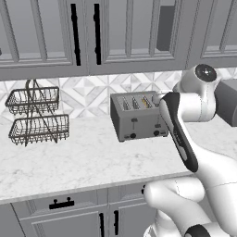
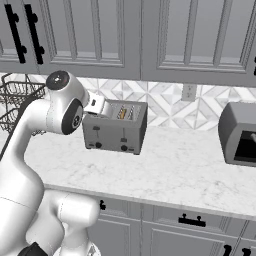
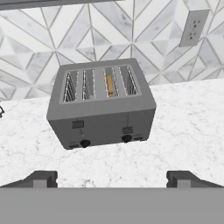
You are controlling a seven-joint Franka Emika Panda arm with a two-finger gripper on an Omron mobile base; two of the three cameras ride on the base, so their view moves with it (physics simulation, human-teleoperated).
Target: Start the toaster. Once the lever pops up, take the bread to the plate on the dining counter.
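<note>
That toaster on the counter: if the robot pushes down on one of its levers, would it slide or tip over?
Probably neither. The toaster looks boxy and wide, sitting flat on the marble counter, so tipping seems unlikely. A downward press on a lever should mostly pin it in place. The polished-looking counter might let it slide if the open end effector pushes sideways.

Before me the toaster [image 3: 101,105] sits on the wall counter [image 1: 83,159], back near the tiled wall [image 3: 52,39], with the bread [image 3: 110,85] down in its third slot from the left (two levers on the front face). To its left stands a two-tier wire basket rack [image 1: 36,115]; well off to its right sits another appliance [image 2: 239,134], with an outlet [image 3: 192,27] on the wall between them
</note>
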